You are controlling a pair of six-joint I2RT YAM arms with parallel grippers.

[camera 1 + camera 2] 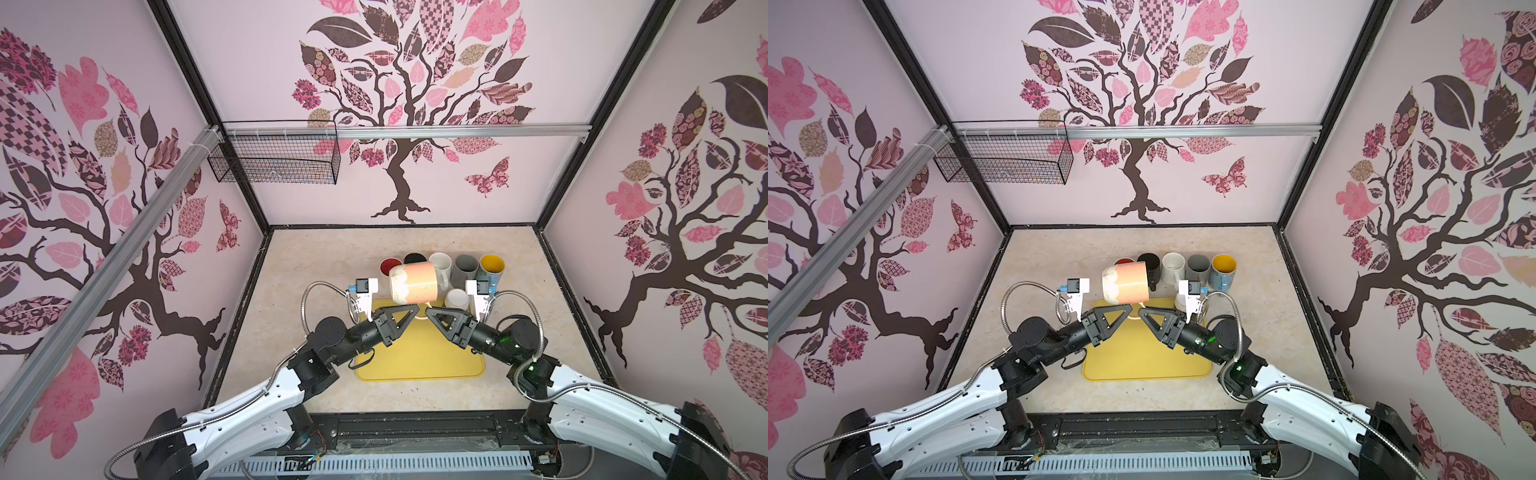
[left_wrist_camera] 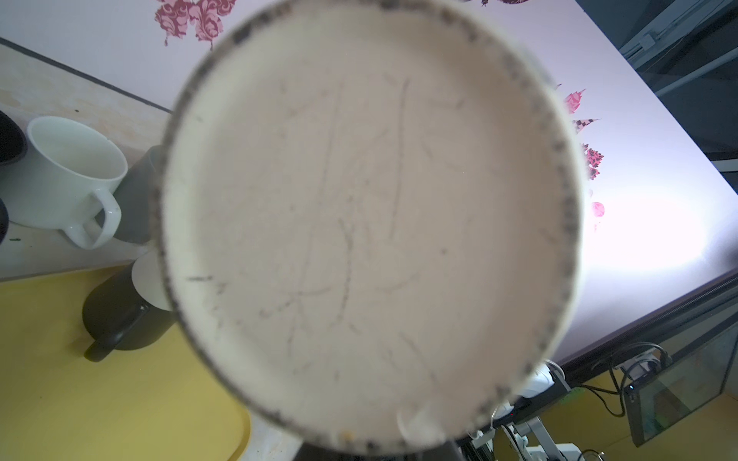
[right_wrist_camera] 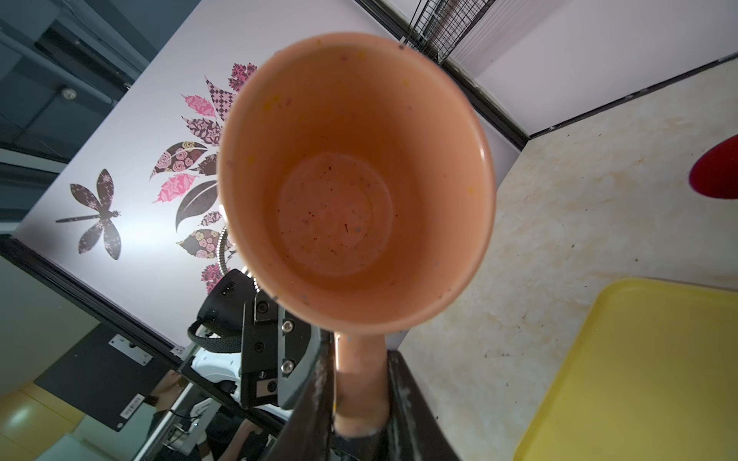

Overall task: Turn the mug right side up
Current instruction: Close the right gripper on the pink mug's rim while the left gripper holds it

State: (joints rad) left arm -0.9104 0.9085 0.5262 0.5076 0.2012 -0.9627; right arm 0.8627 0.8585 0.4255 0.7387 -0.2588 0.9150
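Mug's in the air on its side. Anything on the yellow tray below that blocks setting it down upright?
Nothing visible blocks the orange mug: the yellow tray is bare across its middle and near side. A second mug stands at its far right corner, by the right gripper.

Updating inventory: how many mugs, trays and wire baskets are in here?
Mugs: 7 (peach mug, red mug, black mug, white mug, grey mug, yellow-lined mug, tray-corner mug)
Yellow tray: 1
Wire basket: 1
Total: 9

Bright, even light; glare on wall (image 2: pixel 659 235); mug (image 2: pixel 367 223) base blurry, v. close; top views warp at edges.
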